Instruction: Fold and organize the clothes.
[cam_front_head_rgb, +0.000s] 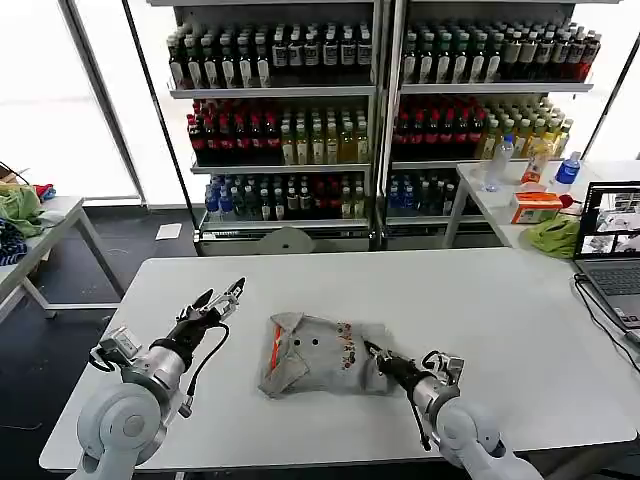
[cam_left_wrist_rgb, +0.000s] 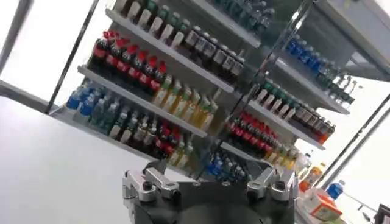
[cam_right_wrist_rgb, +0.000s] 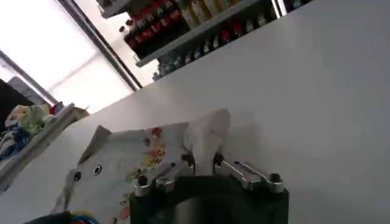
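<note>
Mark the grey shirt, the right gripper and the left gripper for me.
grey shirt (cam_front_head_rgb: 318, 352): head view, middle of the folded body, beside the chest print.
right gripper (cam_front_head_rgb: 371, 351): head view, fingertips at the shirt's right edge.
left gripper (cam_front_head_rgb: 226, 296): head view, between its fingertips, raised off the table left of the shirt.

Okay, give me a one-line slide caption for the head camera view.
Right gripper pinches the edge of the grey shirt on the white table; left gripper hovers open nearby.
</note>
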